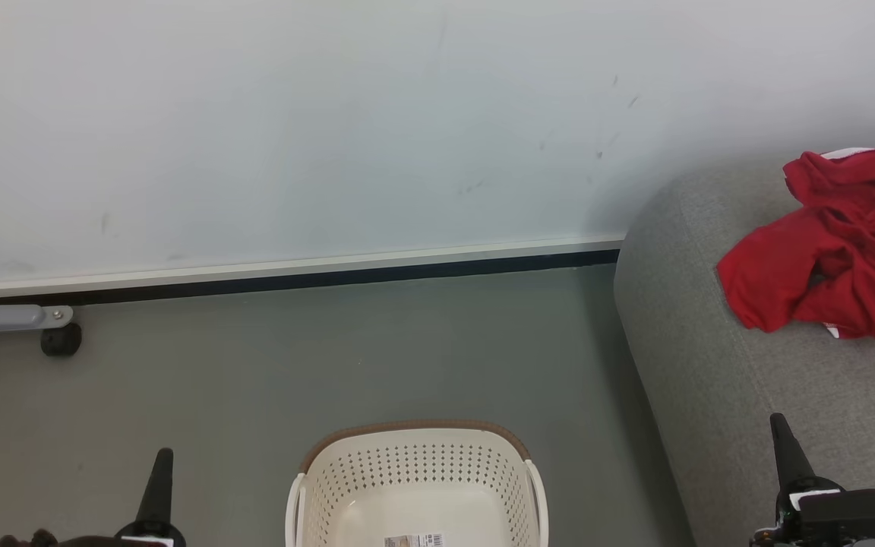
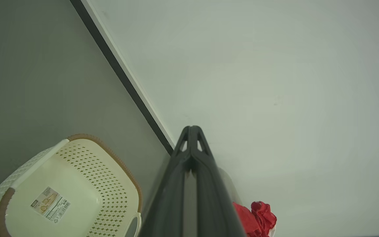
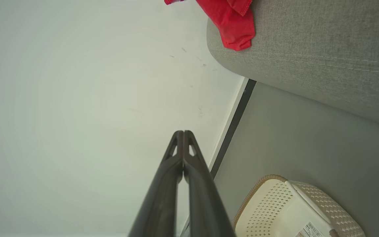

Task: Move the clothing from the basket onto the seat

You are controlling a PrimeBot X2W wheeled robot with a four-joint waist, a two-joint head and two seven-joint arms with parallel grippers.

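— left gripper (image 1: 163, 456) and right gripper (image 1: 778, 420): both clenched, holding nothing.
— and the clothing (image 1: 825, 281)?
— crumpled red heap with white trim, lying on the seat (image 1: 749, 410), near its rounded end. the basket (image 1: 415, 428) on the floor looks empty.
— so i'd judge it done; hold both arms low, clear of the basket.

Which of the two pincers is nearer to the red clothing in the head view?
The right pincer: it shows against the grey seat where the clothing lies, while the left pincer shows over the floor, on the other side of the basket.
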